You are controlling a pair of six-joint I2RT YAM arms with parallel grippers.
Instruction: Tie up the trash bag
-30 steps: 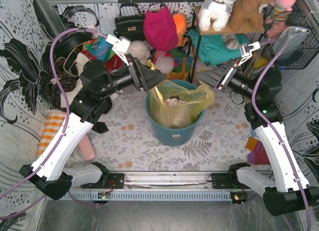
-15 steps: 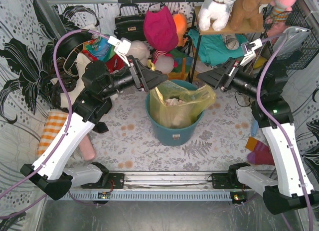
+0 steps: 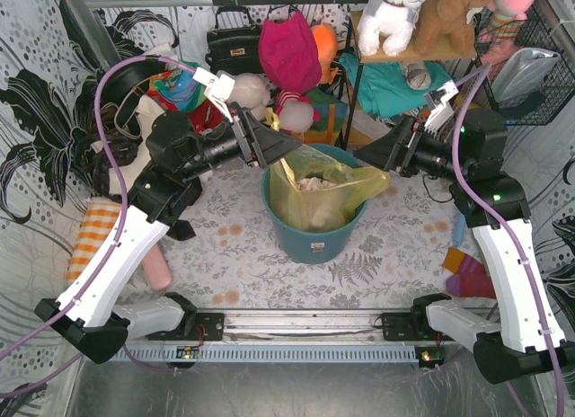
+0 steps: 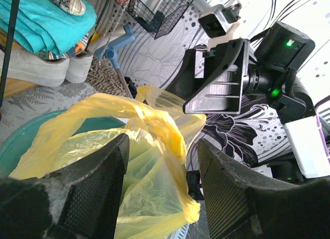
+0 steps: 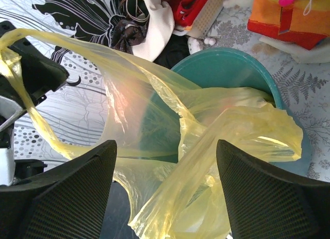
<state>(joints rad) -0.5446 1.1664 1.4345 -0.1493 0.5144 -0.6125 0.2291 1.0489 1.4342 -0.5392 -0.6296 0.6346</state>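
1. Down the middle of the overhead view lies the bench (image 3: 225, 255) under a pale leaf-print cloth, with both arm bases bolted at its near edge.
2. Centre of that cloth, and upright: the round teal bin (image 3: 310, 242).
3. Sitting inside the bin is the trash bag (image 3: 328, 188), yellow-green and see-through. Its mouth is unknotted, and the loose rim rises above the bin's edge and flops toward the right side.
4. Left end effector (image 3: 289, 146) reaches in from the left, tips right at the bag's left rim. Its fingers are spread. Through its own camera, a yellow band of the bag's rim runs across the gap between them, and neither pad appears to press on it.
5. Right end effector (image 3: 364, 154) hangs at the bag's right side, level with the raised rim. Its fingers are spread wide and clamp nothing, and the wrist view shows the bag film lying beyond them.
6. Smallest of all: crumpled white paper (image 3: 314, 183) showing at the bag's mouth.
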